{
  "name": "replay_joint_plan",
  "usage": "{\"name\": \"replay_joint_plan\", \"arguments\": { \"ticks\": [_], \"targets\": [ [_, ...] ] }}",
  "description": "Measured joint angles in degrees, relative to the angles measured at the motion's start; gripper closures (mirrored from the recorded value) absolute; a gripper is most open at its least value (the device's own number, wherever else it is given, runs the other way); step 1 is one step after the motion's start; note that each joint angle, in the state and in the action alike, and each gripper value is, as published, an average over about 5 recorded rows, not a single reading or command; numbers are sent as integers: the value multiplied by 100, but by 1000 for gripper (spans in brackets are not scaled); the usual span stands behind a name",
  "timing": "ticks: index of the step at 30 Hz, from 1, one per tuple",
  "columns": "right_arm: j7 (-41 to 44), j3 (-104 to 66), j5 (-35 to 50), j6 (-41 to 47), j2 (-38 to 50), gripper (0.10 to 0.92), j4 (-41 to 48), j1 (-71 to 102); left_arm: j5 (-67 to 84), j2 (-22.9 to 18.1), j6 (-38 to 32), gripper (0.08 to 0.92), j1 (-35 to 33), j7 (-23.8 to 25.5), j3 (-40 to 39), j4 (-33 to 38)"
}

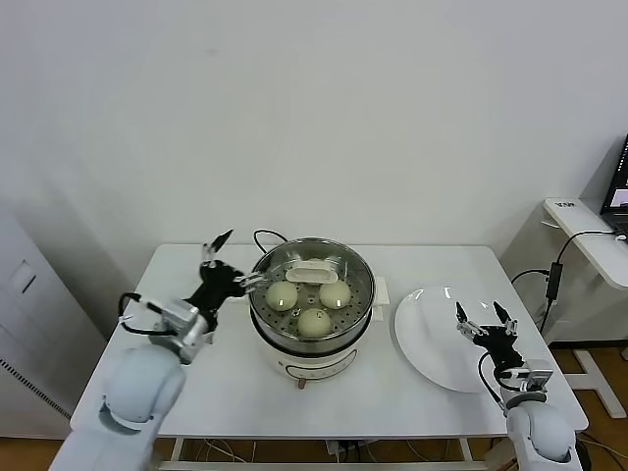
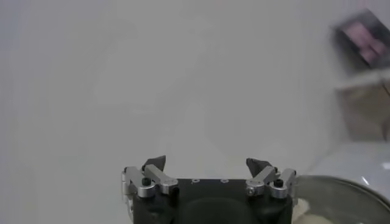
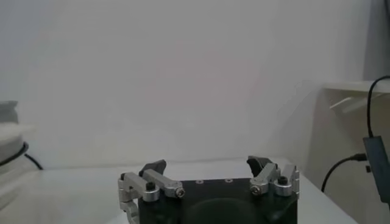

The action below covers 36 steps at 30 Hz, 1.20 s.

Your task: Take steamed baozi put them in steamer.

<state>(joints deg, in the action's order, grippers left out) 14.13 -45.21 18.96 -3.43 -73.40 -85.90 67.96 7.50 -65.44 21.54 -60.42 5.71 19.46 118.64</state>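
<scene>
Head view showed three steamed baozi sitting in the steamer; left gripper was wide, empty at its rim, right gripper wide over the plate's edge, presumably both just unloaded.

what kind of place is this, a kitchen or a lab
Probably a lab or office room set up for testing, not a real kitchen: a plain white table against a bare wall, a steamer holding buns, and a side desk with trailing cables.
</scene>
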Motion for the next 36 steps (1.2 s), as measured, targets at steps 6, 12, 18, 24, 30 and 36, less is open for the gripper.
{"name": "replay_joint_plan", "arguments": {
  "ticks": [6, 12, 18, 24, 30, 36],
  "targets": [
    [-46, -79, -70, 77, -23, 203, -125, 57, 572, 36, -305, 177, -191, -103, 379, -782],
    [-57, -81, -119, 192, 43, 203, -204, 79, 872, 27, -527, 177, -255, -187, 663, -1443],
    [-72, -60, -149, 260, 38, 203, -192, 59, 1057, -9, -651, 177, -330, -259, 874, -1911],
    [-89, -19, -204, 317, 32, 203, -171, 66, 1150, -66, -734, 177, -422, -338, 989, -2137],
    [-116, 4, -256, 358, 32, 203, -178, 68, 1205, -127, -746, 177, -509, -388, 1048, -2192],
    [-130, 0, -331, 388, 33, 203, -174, 48, 1241, -174, -734, 177, -568, -392, 1081, -2207]
  ]
}}
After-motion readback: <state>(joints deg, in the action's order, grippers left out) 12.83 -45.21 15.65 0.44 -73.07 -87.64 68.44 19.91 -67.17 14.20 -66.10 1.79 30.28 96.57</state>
